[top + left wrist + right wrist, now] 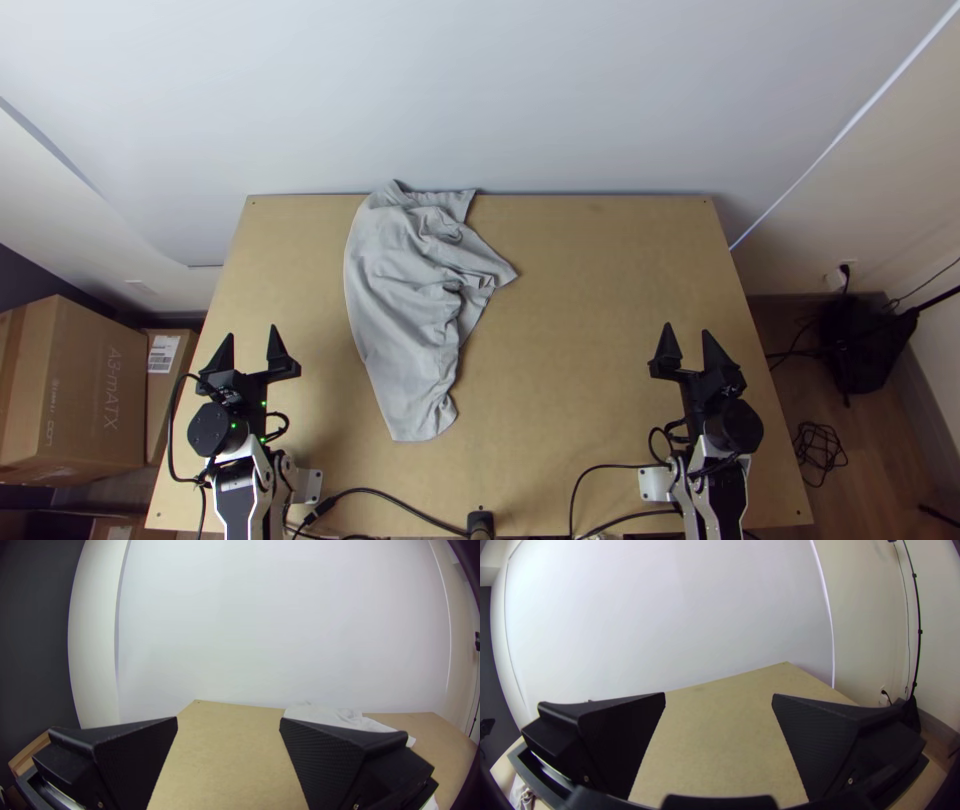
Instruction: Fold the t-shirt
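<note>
T-shirt [410,290] is your first concern: in the top view it lies bunched and wrinkled on the left half of the table [590,400], its long axis running from the table's far edge toward you, with the narrower near end angled slightly rightward. One pointed corner sticks out toward the right arm's side. Your left gripper [252,331] stands just outside the shirt's smooth left edge, apart from it, with its fingers spread and nothing held. Your right gripper [688,328] is also spread and holds nothing, but it is well apart from the cloth, across a stretch of bare wood. The left arm is clearly the nearer, so I'd judge that your next move is to bring it rightward to that long edge, while the right arm needs a far longer reach to the pointed corner. Spreading should come before any fold; pinching the bunched middle could catch several layers. In the left wrist view you see both fingers wide apart, with the shirt beyond them and partly hidden by one. In the right wrist view your fingers are likewise parted, with bare tabletop between them and a bit of crumpled cloth [521,795] off to the side.
</note>
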Motion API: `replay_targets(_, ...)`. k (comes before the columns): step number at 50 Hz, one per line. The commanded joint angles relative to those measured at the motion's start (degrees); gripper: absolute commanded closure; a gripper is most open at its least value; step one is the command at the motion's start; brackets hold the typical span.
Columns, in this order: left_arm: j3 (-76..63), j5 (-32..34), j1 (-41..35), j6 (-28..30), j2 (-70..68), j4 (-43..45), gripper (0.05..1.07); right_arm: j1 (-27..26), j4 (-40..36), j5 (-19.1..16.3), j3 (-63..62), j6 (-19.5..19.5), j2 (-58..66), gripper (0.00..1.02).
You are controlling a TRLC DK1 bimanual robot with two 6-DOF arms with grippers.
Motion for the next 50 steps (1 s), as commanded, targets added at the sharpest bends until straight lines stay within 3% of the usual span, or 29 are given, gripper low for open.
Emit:
replay_targets(1,-2.41,0.26,-0.01,0.93,-0.32,-0.89,0.09,-0.27,-0.08,0.60,-0.47,-0.62,-0.14,0.04)
replay_targets(50,-2.41,0.26,-0.01,0.93,-0.32,-0.89,0.09,1.14,-0.08,0.60,-0.47,-0.18,-0.14,0.04)
